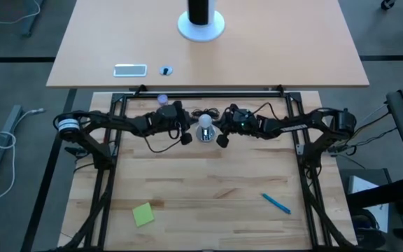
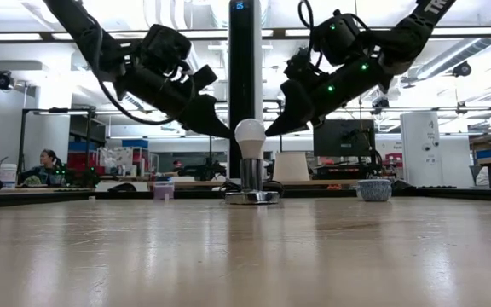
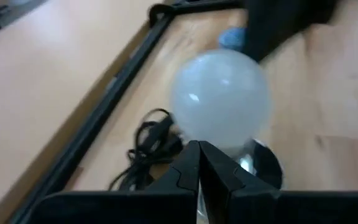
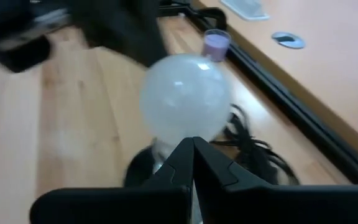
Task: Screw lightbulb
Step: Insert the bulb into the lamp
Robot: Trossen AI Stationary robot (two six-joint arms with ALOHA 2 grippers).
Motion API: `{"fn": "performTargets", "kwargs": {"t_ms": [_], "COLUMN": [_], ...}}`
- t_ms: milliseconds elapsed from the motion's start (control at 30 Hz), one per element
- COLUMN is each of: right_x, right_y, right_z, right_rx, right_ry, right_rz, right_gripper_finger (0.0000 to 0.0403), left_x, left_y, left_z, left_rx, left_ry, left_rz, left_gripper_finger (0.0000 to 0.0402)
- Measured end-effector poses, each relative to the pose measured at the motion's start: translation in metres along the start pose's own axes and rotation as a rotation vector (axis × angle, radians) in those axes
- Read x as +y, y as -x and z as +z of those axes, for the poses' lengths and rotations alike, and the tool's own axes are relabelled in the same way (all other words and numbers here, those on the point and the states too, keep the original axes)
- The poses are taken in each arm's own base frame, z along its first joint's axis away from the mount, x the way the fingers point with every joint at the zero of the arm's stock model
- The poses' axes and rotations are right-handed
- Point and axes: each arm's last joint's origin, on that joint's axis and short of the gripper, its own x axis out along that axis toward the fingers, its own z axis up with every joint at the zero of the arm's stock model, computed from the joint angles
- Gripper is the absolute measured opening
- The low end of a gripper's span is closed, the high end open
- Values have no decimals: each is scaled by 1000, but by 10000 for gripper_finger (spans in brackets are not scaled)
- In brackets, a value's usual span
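Note:
The white frosted lightbulb point(image 1: 204, 120) stands upright, its base in the shiny silver socket point(image 2: 251, 196), which rests on the table at the middle far side. The bulb also shows in the low view point(image 2: 250, 134) and in both wrist views point(image 3: 221, 96) point(image 4: 185, 96). My left gripper point(image 2: 227, 133) is shut and slants down at the bulb's left side. My right gripper point(image 2: 273, 132) is shut and slants down at its right side. In the low view a narrow gap shows between each tip and the bulb. The bulb is not between either pair of fingers.
The socket's black cord point(image 3: 148, 146) lies coiled behind it. A small purple cup point(image 1: 162, 99) stands at the far frame bar. A yellow note point(image 1: 143, 214) and a blue pen point(image 1: 276, 203) lie near the front. On the far table are a black post point(image 1: 201, 21) and a small round grey cable grommet.

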Motion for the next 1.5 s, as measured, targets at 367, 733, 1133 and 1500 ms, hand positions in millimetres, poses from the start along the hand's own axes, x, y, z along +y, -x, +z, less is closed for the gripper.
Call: {"fn": "performTargets", "kwargs": {"t_ms": [367, 733, 1133, 1500], "right_x": [7, -8, -8, 0], "right_y": [1, 0, -2, -1], "right_z": [-4, -5, 5, 6], "right_rx": [47, 53, 3, 4], "right_ry": [-6, 25, 30, 0], "right_rz": [-7, -108, -52, 12], "right_gripper_finger": [0, 0, 0, 0], "left_x": [-1, -6, -2, 1], "left_y": [0, 6, 4, 4], "left_z": [-4, 0, 3, 3], "left_rx": [37, 24, -10, -9], "left_ry": [34, 65, 36, 44], "left_rz": [-7, -181, -80, -12], "left_gripper_finger": [0, 0, 0, 0]}}
